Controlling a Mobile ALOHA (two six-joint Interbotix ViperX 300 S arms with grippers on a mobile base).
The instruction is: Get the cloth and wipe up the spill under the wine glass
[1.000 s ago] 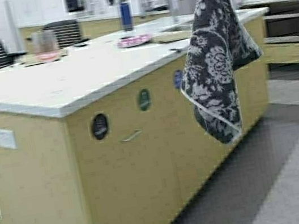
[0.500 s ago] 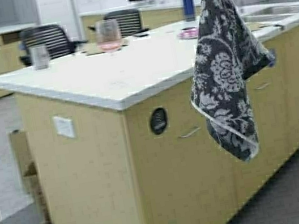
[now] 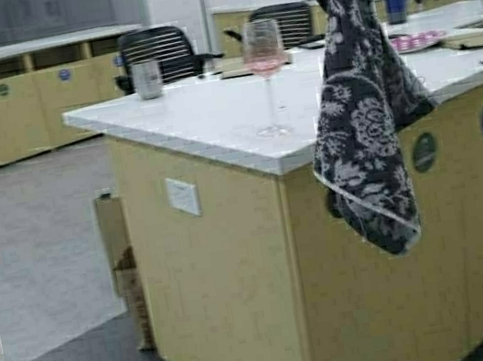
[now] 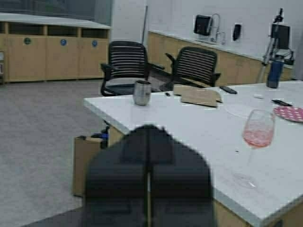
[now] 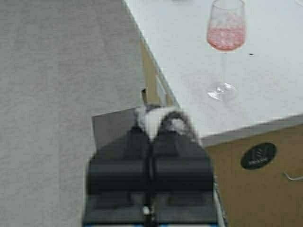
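Cloth secured, hanging from the raised right gripper, jaws clamped on its top edge; left gripper jaws together, idle. Glass stands on the desk ahead; wiping beneath it remains undone.

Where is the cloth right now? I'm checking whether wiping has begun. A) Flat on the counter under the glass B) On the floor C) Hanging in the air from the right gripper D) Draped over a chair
C: the cloth hangs clear in front of the counter, pinched in the right gripper, apart from the wine glass standing on the countertop.
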